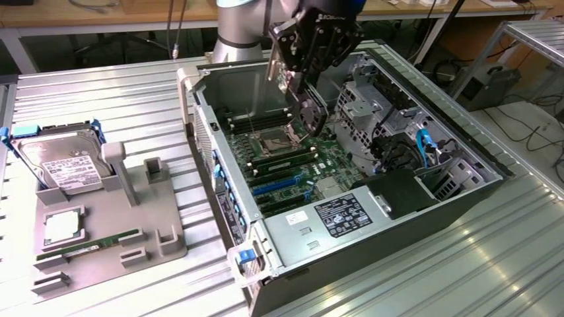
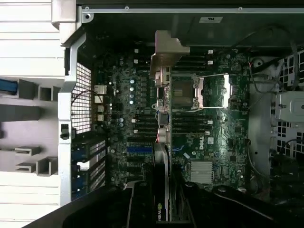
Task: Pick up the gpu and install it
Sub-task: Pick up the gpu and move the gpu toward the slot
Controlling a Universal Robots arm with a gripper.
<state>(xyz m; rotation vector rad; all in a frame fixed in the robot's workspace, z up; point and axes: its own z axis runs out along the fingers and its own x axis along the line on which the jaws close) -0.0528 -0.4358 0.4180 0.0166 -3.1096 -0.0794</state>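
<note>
My gripper (image 1: 304, 69) hangs over the open computer case (image 1: 220, 86) and is shut on the gpu (image 1: 308, 109). The gpu is a thin black card held on edge, its silver bracket (image 1: 277, 69) toward the case's rear wall. It hovers above the motherboard (image 1: 291, 165), clear of the board, roughly over the CPU socket (image 1: 269, 140). In the wrist view the gpu (image 2: 162, 142) runs edge-on from my gripper (image 2: 164, 204) out to its bracket (image 2: 167, 52). The blue expansion slots (image 2: 140, 148) lie just beside the card's line.
A grey parts holder (image 1: 163, 228) stands on the metal table at the exterior view's left, carrying a hard drive (image 1: 62, 162), a CPU (image 1: 63, 226) and a green memory stick (image 1: 88, 246). Inside the case, a drive cage (image 1: 379, 99), blue cables (image 1: 424, 148) and a black box (image 1: 401, 195) crowd the right side.
</note>
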